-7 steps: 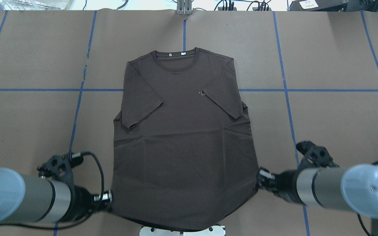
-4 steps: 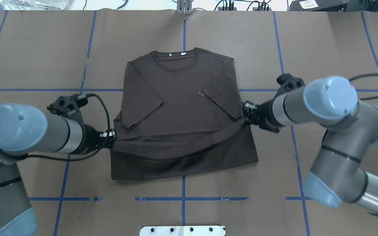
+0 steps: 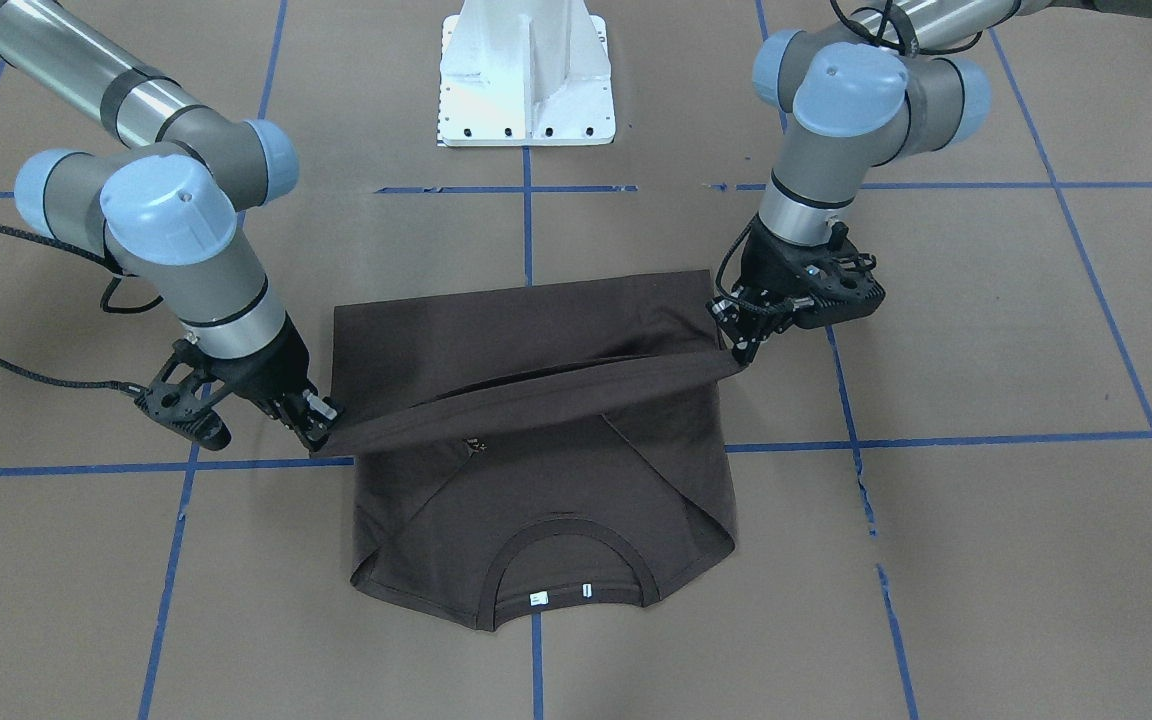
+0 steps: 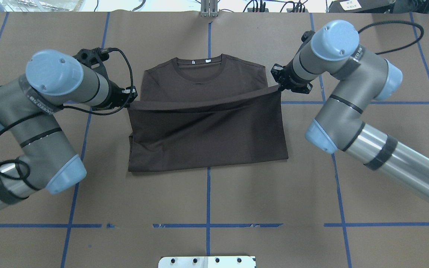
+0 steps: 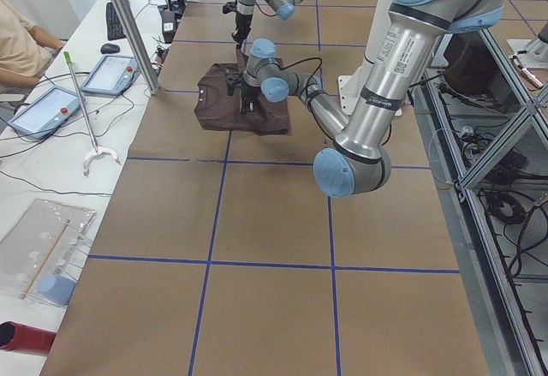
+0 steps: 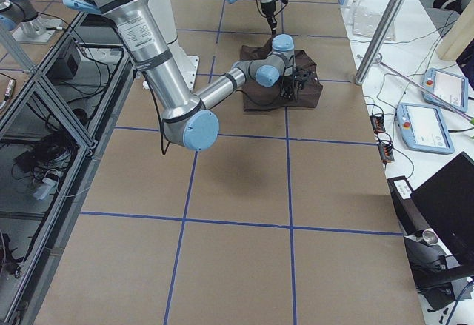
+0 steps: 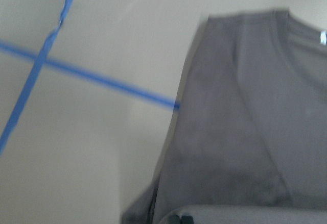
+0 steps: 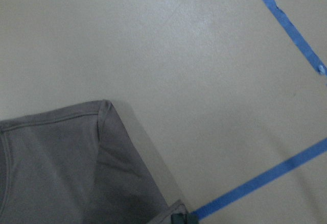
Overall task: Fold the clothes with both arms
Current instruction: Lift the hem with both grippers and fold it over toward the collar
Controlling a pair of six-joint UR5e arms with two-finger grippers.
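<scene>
Hem point(image 4: 205, 101) pinched at both corners, L tool point(image 4: 130, 99) & R tool point(image 4: 279, 86) clenched on shirt point(image 4: 207, 141) (taut, raised) to fold lower half toward collar point(image 4: 199, 80).

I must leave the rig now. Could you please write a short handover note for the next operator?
Left gripper: shut on one corner of the hem of the T-shirt.
Right gripper: shut on the other corner.
The T-shirt lies on the table, collar far from the robot; the hem hangs taut between the grippers, above the chest.
Done: lower half doubled over.
To do: lay the hem near the collar, release, finish folding.
</scene>
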